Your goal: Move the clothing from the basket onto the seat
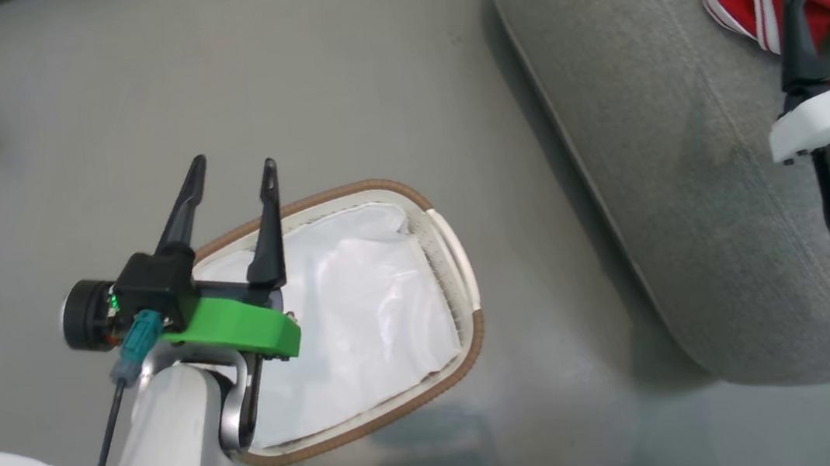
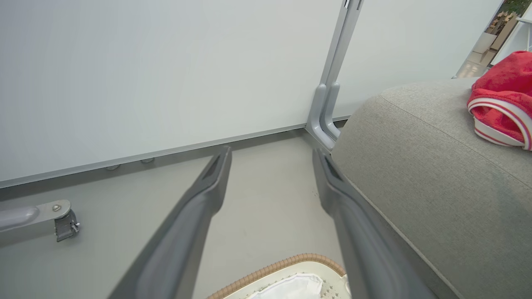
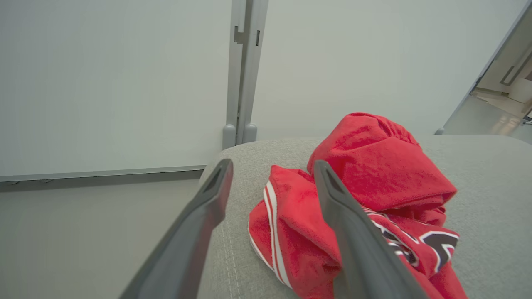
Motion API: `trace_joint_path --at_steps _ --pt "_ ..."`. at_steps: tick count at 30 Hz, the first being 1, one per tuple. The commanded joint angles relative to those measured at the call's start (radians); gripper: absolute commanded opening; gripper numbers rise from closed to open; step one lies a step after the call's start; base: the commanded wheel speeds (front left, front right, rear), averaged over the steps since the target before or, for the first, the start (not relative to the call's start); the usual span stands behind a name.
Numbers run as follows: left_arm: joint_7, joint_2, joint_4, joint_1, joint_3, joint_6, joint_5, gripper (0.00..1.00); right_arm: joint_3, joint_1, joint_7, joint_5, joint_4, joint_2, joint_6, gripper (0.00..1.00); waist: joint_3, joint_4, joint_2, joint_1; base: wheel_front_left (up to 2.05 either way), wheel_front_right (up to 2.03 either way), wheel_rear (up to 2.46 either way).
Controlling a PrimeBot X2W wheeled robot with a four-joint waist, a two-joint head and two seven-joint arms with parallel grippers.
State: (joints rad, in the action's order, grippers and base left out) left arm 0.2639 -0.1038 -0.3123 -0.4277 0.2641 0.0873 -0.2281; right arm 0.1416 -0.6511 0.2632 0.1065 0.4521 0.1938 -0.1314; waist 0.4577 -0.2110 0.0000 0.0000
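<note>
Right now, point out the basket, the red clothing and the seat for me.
basket (image 1: 332, 194): head view, on its brown woven rim.
clothing (image 3: 374, 166): right wrist view, on the plain red bunched top.
seat (image 1: 657, 158): head view, on bare grey fabric.

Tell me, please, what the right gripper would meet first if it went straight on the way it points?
Probably the red clothing heaped on the seat: the open right gripper points at the pile's striped edge. Its height above the seat is unclear, so it might brush that first.
</note>
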Motion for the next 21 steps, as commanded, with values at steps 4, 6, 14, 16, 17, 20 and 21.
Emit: trace_joint_path --at_steps 4,6,14,16,17,20,21 --pt "0.000 0.024 0.028 0.056 -0.073 -0.015 0.042 1.00 -0.044 0.030 0.002 0.005 -0.012 -0.008 0.001 1.00 -0.062 0.109 0.0000 0.0000 0.00 0.00 0.00" --pt "0.000 0.035 0.035 0.078 -0.112 -0.018 0.059 1.00 -0.075 0.040 0.002 0.006 -0.014 -0.014 0.001 1.00 -0.077 0.137 0.0000 0.0000 0.00 0.00 0.00" --pt "0.000 0.050 0.024 0.142 -0.209 -0.009 0.081 1.00 -0.128 0.085 0.002 0.020 0.004 -0.036 0.001 1.00 -0.119 0.194 0.0000 0.0000 0.00 0.00 0.00" --pt "0.000 0.051 0.029 0.151 -0.224 -0.011 0.086 1.00 -0.131 0.096 0.002 0.024 0.006 -0.044 0.001 1.00 -0.124 0.197 0.0000 0.0000 0.00 0.00 0.00" --pt "0.000 0.052 0.030 0.157 -0.230 -0.010 0.090 1.00 -0.132 0.101 0.002 0.026 0.007 -0.049 0.001 1.00 -0.126 0.199 0.0000 0.0000 0.00 0.00 0.00" --pt "0.000 0.052 0.030 0.172 -0.242 -0.020 0.072 1.00 -0.139 0.117 0.002 0.027 0.008 -0.065 0.001 1.00 -0.133 0.201 0.0000 0.0000 0.00 0.00 0.00" --pt "0.000 0.052 0.026 0.181 -0.247 -0.027 0.061 1.00 -0.141 0.124 0.002 0.031 0.006 -0.070 0.001 1.00 -0.137 0.201 0.0000 0.0000 0.00 0.00 0.00"
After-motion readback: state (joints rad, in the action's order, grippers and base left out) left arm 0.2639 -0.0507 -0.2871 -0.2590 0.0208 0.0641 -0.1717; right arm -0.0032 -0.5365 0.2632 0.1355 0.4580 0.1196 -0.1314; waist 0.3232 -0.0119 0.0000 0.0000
